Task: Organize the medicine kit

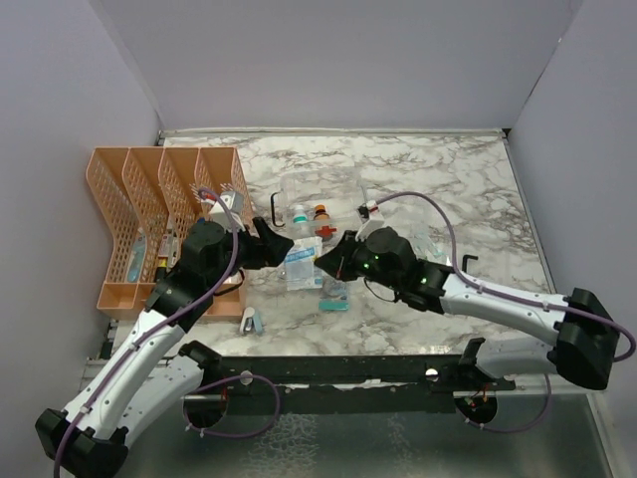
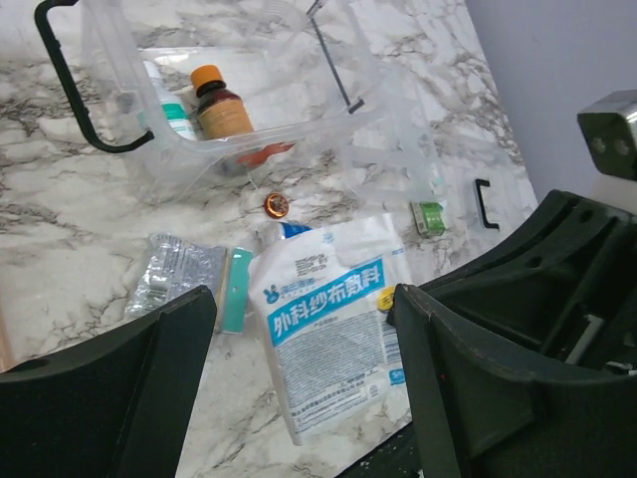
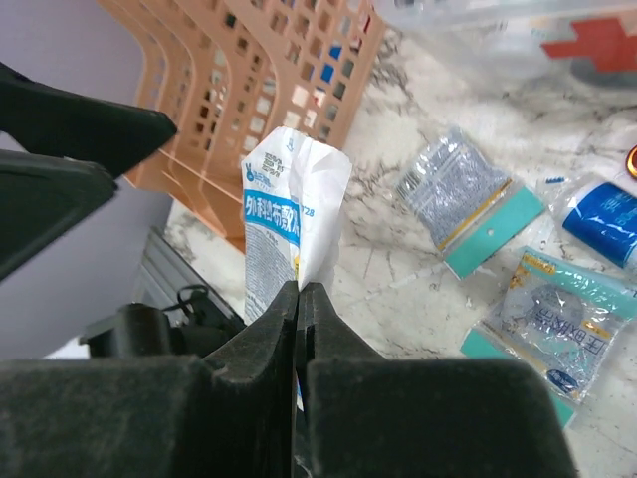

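Our right gripper [image 3: 299,291] is pinched tight on the right edge of the white-and-blue dressing packet [image 3: 296,199], which stands up above the jaws. Our left gripper [image 2: 301,304] has its jaws spread wide to either side of it. We judge it best to draw the packet clear of the left fingers [image 2: 179,339], then level it over the medicine kit [image 3: 597,35], which sits open farther out on the table [image 1: 458,179], just beyond both grippers.

Orange lattice organizer [image 1: 149,199] stands on the marble table [image 1: 468,189], perhaps with something bluish inside.
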`<action>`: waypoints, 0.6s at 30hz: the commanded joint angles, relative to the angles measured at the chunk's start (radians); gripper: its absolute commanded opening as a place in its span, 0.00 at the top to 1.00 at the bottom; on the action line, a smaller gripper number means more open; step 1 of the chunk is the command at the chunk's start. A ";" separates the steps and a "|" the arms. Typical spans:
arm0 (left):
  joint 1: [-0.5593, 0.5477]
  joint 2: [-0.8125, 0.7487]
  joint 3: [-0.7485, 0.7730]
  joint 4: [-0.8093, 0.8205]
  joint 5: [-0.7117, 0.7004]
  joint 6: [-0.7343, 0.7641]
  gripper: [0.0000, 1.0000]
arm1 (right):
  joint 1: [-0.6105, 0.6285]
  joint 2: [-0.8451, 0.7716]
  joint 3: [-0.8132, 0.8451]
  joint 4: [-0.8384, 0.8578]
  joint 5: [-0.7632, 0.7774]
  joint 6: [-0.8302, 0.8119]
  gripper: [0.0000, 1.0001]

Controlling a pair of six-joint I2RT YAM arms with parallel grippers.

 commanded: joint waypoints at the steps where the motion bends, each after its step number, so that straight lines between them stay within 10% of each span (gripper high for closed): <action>1: -0.005 -0.002 0.040 0.041 0.086 -0.043 0.23 | 0.005 -0.113 -0.017 -0.049 0.115 -0.016 0.99; 18: -0.006 0.041 0.029 0.271 0.424 -0.252 0.33 | 0.005 -0.347 -0.086 0.157 0.063 -0.043 0.99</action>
